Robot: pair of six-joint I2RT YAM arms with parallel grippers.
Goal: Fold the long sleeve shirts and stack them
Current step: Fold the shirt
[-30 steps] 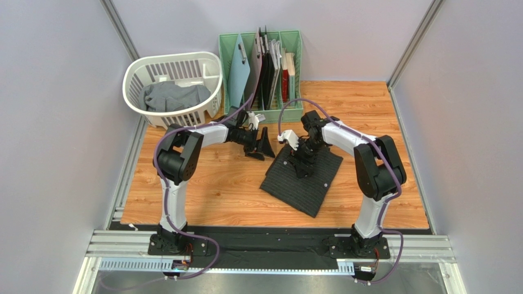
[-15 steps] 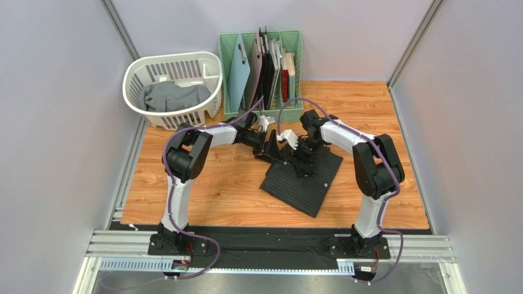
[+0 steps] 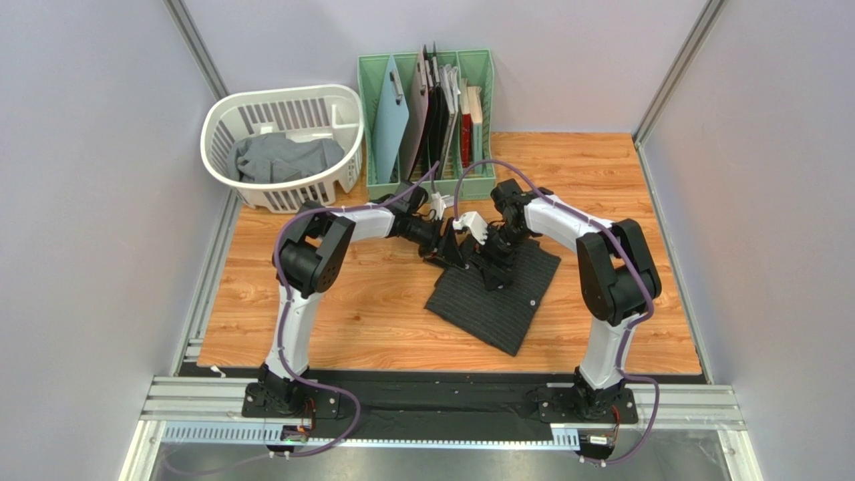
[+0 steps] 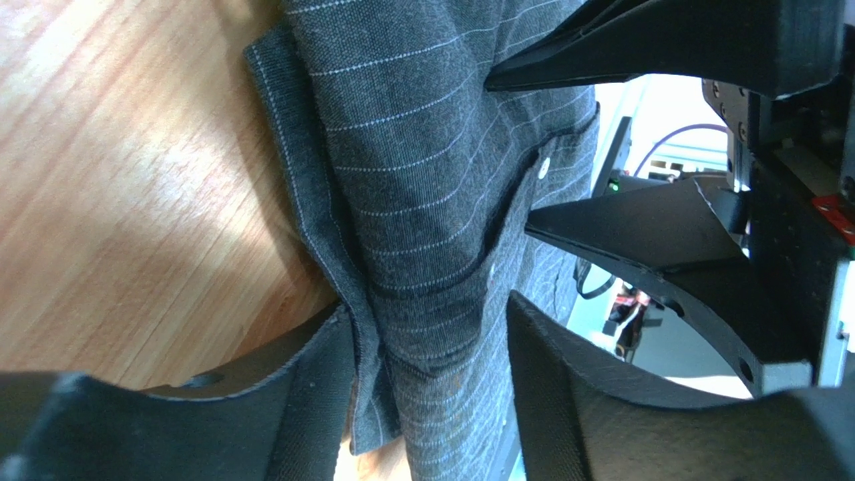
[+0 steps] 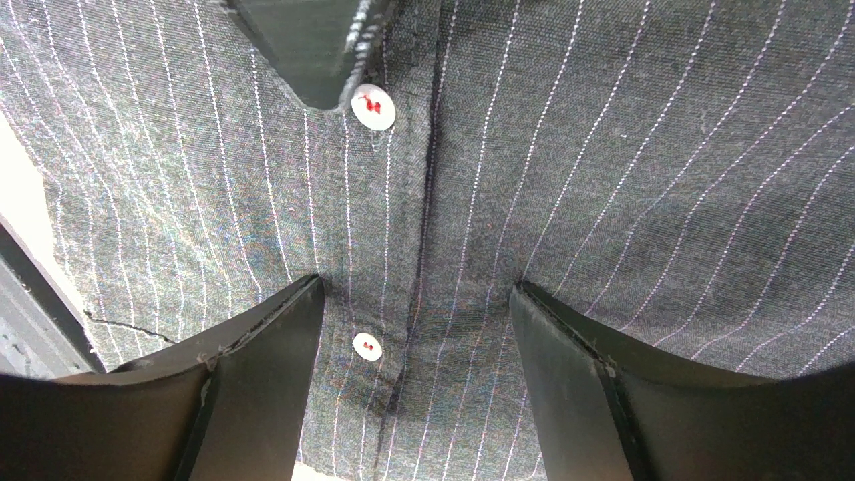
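From my seat, the black pinstriped button-front shirt (image 3: 494, 296) lies folded into a flat oblong on the wooden table (image 3: 331, 301), right of centre and turned at an angle. The right pincer (image 5: 416, 284) is planted on it with its jaws wide, one finger on either side of the button strip and nothing gripped. I take that as a hold-down so the fold cannot slide.

The left pincer (image 4: 426, 306) has its jaws around a raised ridge of cloth at the shirt's far-left edge. Cloth fills the gap between them, but I cannot tell whether they are biting yet.

The plain grey cloth shirt (image 3: 284, 157) is heaped in the white slatted plastic basket (image 3: 223, 110) at the far left.

The two pincers are very near each other, and the green plastic file rack (image 3: 373, 120) stands just beyond them. The open wood is to the left and on the near side, so I would pull that way.
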